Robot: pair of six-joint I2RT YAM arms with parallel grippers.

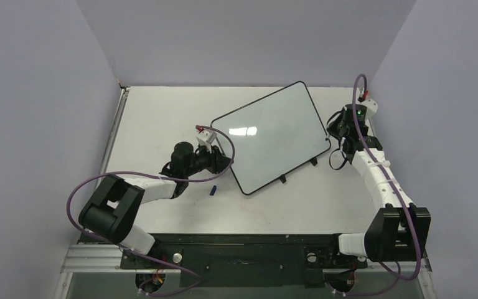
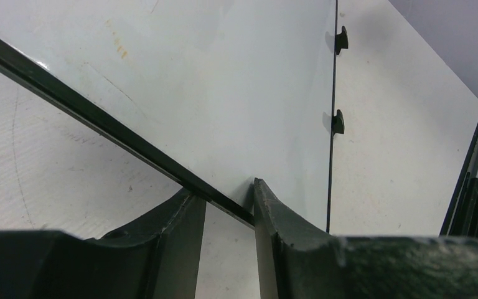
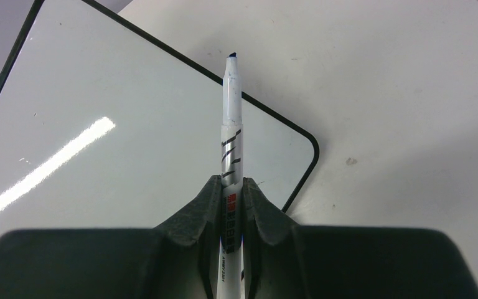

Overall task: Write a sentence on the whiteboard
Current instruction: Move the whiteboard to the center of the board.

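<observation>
The whiteboard (image 1: 274,134) lies flat and askew at mid-table, glossy white in a thin black frame, and I see no writing on it. My left gripper (image 1: 224,163) is at its near-left edge. In the left wrist view the jaws (image 2: 224,194) stand apart and straddle the frame, one fingertip (image 2: 262,193) over the board (image 2: 224,81), the other on the table side. My right gripper (image 1: 343,142) is by the board's right corner, shut on a white uncapped marker (image 3: 231,124). The marker's dark blue tip hangs over the board's edge (image 3: 131,143).
A small blue cap (image 1: 213,190) lies on the table just below my left gripper. The board's two black feet (image 1: 282,179) stick out from its near edge. Purple-grey walls enclose the white table (image 1: 162,112) on three sides.
</observation>
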